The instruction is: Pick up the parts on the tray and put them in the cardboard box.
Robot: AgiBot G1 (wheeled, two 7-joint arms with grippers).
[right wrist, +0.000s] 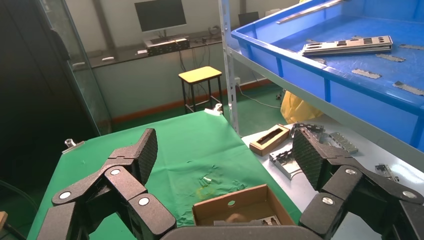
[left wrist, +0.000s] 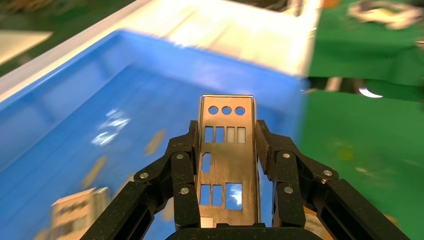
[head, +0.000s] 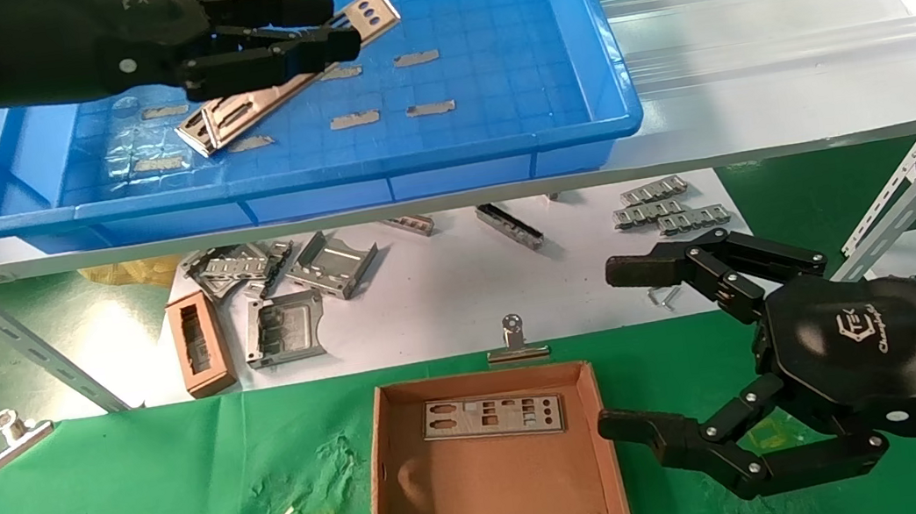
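Note:
My left gripper [head: 339, 23] is shut on a silver plate with three round holes [head: 370, 12] and holds it above the blue tray [head: 306, 175]. In the left wrist view the plate [left wrist: 227, 165] sits between the gripper's [left wrist: 227, 135] fingers over the tray [left wrist: 75, 125]. A second plate [head: 227, 119] lies on the tray floor just below. The cardboard box [head: 490, 500] sits on the green cloth with one plate [head: 492, 416] inside at its far wall. My right gripper [head: 612, 349] is open and empty beside the box's right wall; its wrist view [right wrist: 226, 150] shows the box [right wrist: 235, 202].
Grey tape scraps [head: 356, 118] dot the tray floor. On the white surface under the shelf lie a brown frame block [head: 201, 344], bent brackets [head: 281, 324] and ribbed strips [head: 664, 208]. Binder clips [head: 515, 342] [head: 14, 435] hold the green cloth.

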